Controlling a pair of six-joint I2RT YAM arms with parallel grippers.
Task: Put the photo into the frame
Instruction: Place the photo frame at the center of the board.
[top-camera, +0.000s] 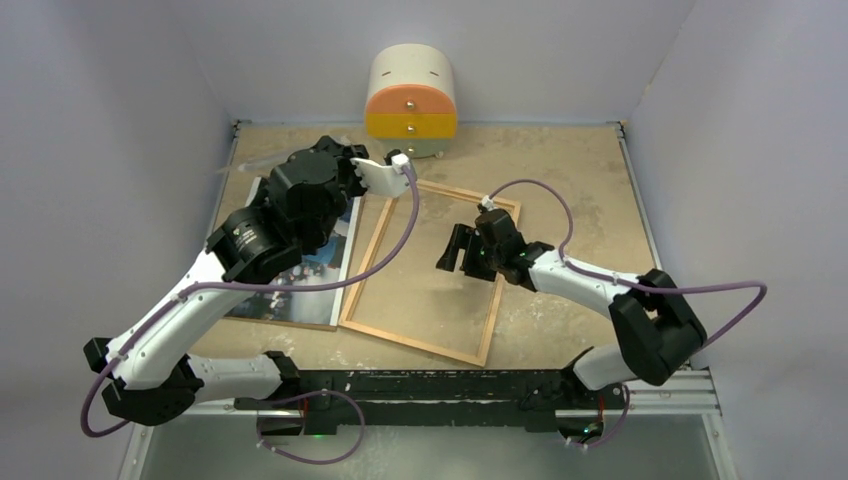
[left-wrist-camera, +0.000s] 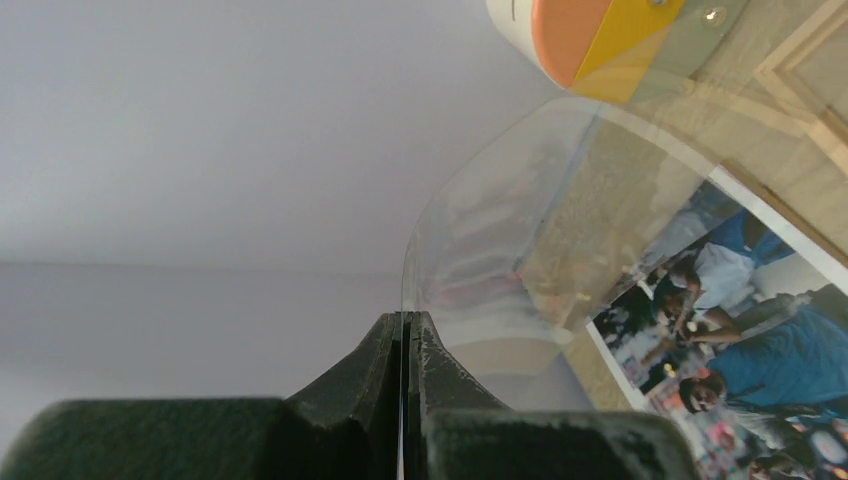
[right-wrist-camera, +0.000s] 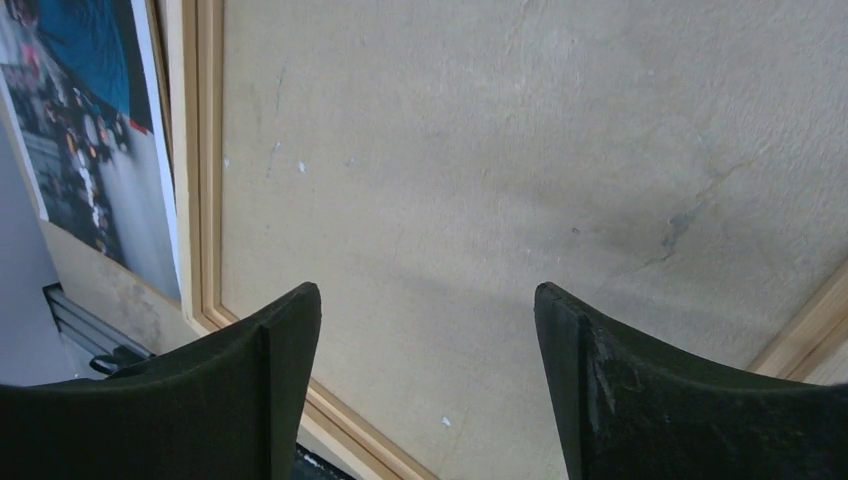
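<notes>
The photo (top-camera: 322, 268) lies flat at the table's left on a brown backing board (top-camera: 290, 322), half hidden under my left arm. It also shows in the left wrist view (left-wrist-camera: 740, 340) and the right wrist view (right-wrist-camera: 90, 130). The light wood frame (top-camera: 415, 342) lies flat in the middle, with bare table showing inside it. My left gripper (top-camera: 335, 150) (left-wrist-camera: 405, 320) is shut on the edge of a clear transparent pane (left-wrist-camera: 520, 230) and holds it up above the photo's far end. My right gripper (top-camera: 452, 255) (right-wrist-camera: 428, 292) is open and empty, hovering over the frame's inside near its right border.
A round cream, orange and yellow drawer cabinet (top-camera: 412, 100) (left-wrist-camera: 580, 30) stands at the back centre. Pale walls close in the table on three sides. A black rail (top-camera: 450, 385) runs along the near edge by the arm bases.
</notes>
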